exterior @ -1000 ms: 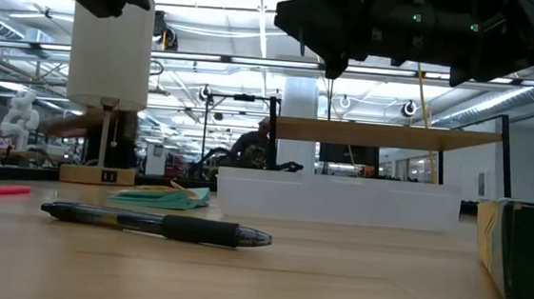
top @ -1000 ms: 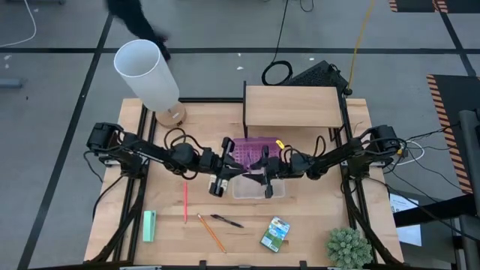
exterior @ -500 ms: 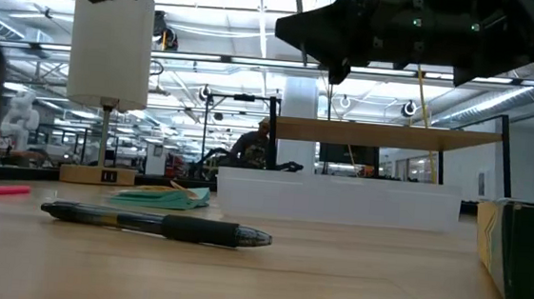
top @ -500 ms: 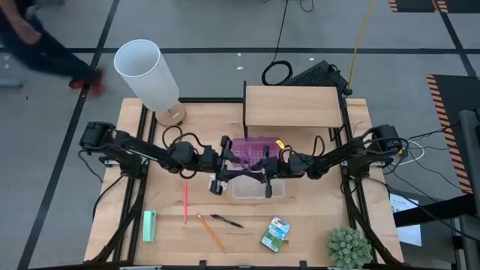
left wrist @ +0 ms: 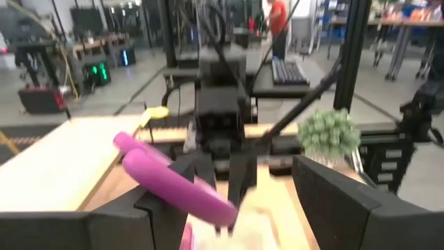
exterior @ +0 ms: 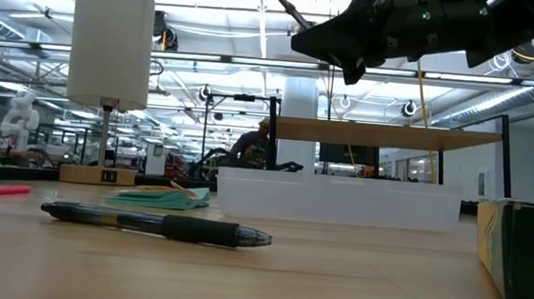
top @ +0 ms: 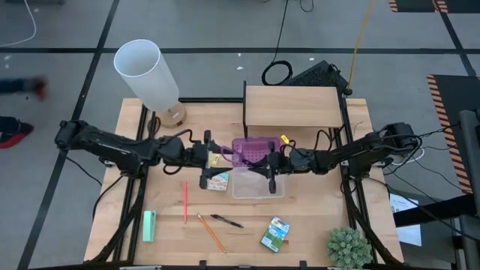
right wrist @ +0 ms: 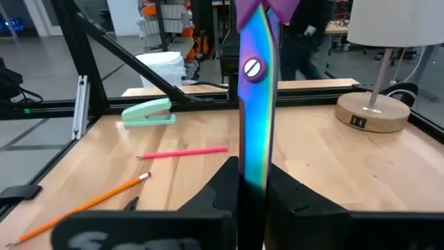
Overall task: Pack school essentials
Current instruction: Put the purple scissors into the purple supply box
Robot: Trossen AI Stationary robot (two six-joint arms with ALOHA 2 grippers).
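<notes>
From above, my right gripper [top: 271,166] is clamped on the purple-handled scissors [top: 241,152] over the clear case [top: 258,185] at the table's [top: 315,225] middle; my left gripper [top: 207,161] hangs beside it, and its fingers stand part open.

At table height, a black pen [exterior: 156,223] lies near the front edge.

My left wrist shows the purple handle blurred.

My right wrist shows the iridescent blade upright between my fingers [right wrist: 220,184], with a red pencil [right wrist: 183,152] lying beyond.

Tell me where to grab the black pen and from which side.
Grip the black pen mid-barrel, from straight above, fingers across its length: it lies flat on the table, and the orange pencil lies close beside one end.
</notes>
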